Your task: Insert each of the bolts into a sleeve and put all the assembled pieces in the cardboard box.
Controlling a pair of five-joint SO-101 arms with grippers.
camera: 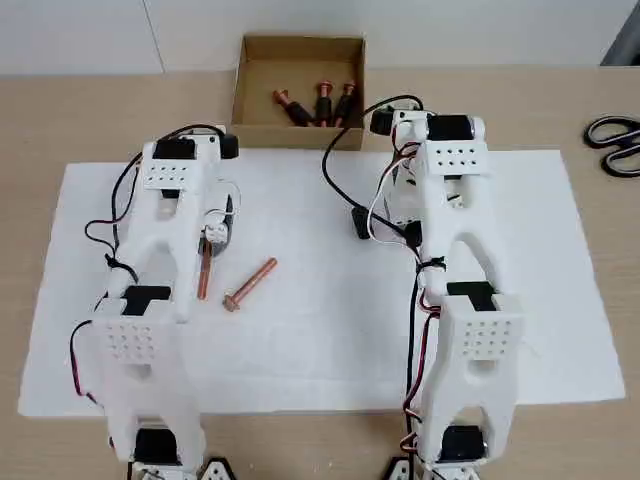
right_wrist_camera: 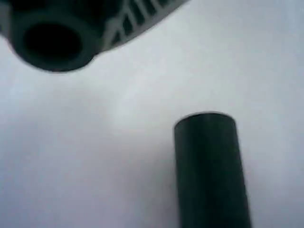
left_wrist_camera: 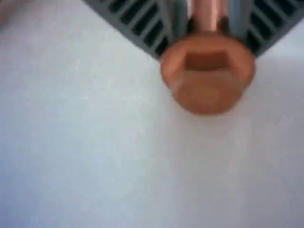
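Observation:
My left gripper (camera: 213, 238) is shut on a copper bolt (camera: 204, 272) over the left part of the white sheet (camera: 330, 340). In the left wrist view the bolt's hex head (left_wrist_camera: 207, 76) points at the camera between the grey ribbed jaws of my left gripper (left_wrist_camera: 206, 21). A second copper bolt (camera: 251, 284) lies loose on the sheet just to the right of it. My right gripper (camera: 372, 222) sits near the sheet's middle, shut on a black sleeve (right_wrist_camera: 53, 42) with its hollow end showing. Another black sleeve (right_wrist_camera: 209, 171) lies on the sheet close by.
The cardboard box (camera: 252, 78) stands at the back, past the sheet's far edge, with three bolt-and-sleeve pieces (camera: 320, 103) inside. Scissors (camera: 615, 140) lie on the wooden table at the far right. Black cables (camera: 335, 170) run from the right arm.

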